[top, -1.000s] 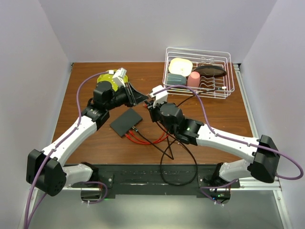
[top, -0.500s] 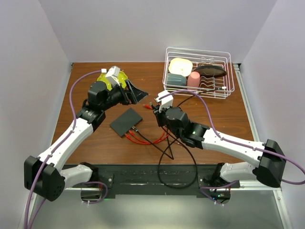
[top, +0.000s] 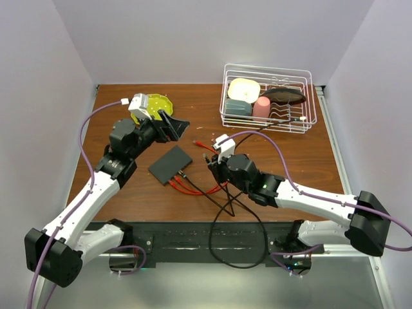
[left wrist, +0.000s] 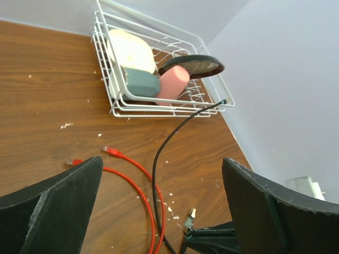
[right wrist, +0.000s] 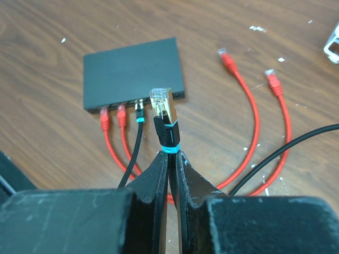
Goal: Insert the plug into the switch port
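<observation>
The right pincer is closed tight on the black boot of the plug. The plug's clear, gold-tipped end points at the black network switch. The switch lies flat on the desk, left of centre and turned at an angle to the desk's edges.

The switch port is one of a row along the switch's edge that faces the right pincer. Two red cables and one black cable are already plugged into that row. In the right wrist view the held plug's tip overlaps this edge just beside the plugged black cable. Whether it touches a socket cannot be told.

Two loose red plug ends lie on the wood beside the switch, towards the desk's right edge.

The left pincer stands wide, with nothing between its fingers. It hangs over the desk beyond the switch, near the yellow-green plate by the far edge.

A white wire dish rack sits at the far right corner, holding a cream bowl, a grey-green container, a pink cup and a dark dish.
</observation>
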